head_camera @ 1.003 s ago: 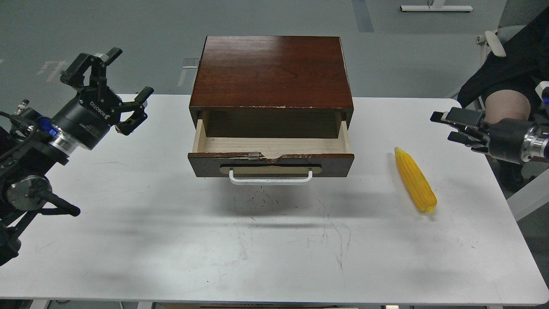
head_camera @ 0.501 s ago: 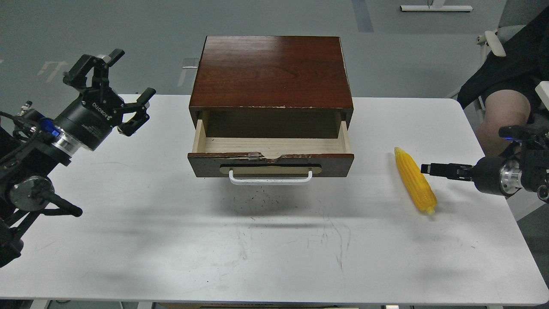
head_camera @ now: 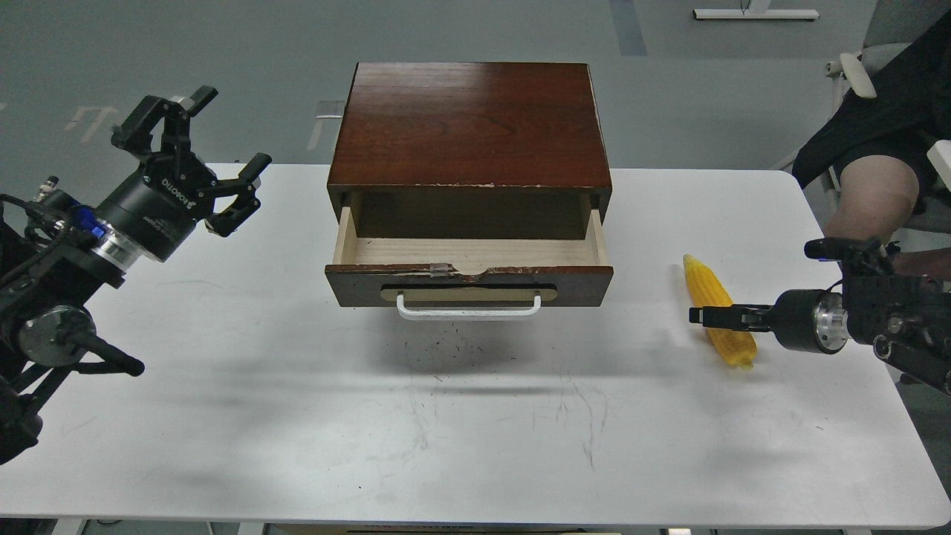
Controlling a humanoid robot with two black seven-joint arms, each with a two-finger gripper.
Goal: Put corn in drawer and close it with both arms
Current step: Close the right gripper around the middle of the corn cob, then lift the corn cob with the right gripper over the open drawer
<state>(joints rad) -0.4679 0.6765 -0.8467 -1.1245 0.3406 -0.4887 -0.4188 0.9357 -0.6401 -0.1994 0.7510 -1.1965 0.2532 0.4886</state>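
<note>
Landmark: the drawer (head_camera: 469,256), pulled open from its dark wooden cabinet (head_camera: 469,126) on the white table (head_camera: 461,416); pale inside, nothing in it.

Corn: the corn (head_camera: 718,310) lies flat on the table, right of the drawer and clear of it, pointed end away from me, blunt end toward me.

Right gripper: the right gripper (head_camera: 706,315) reaches in from the right of the drawer, seen edge-on across the middle of the cob. I cannot tell whether its fingers are spread or pressed together, nor whether they touch the corn yet.

Risk, grasp: a round, tapered cob can roll or squirt out if pinched off-centre; coming in sideways and low, the fingers could nudge it toward the drawer.

Risk, placing: the cob lies roughly front-to-back, while the drawer is wide and shallow; carried over unturned, it may catch on the chipped front or the cabinet's top lip.

Left gripper: the left gripper (head_camera: 199,156) hovers left of the drawer and further back, well apart from it, fingers spread wide, holding nothing.

Risk, closing: an uneven push from the two arms could skew the drawer, or slide the whole cabinet backward; a cob sticking up would jam it.
</note>
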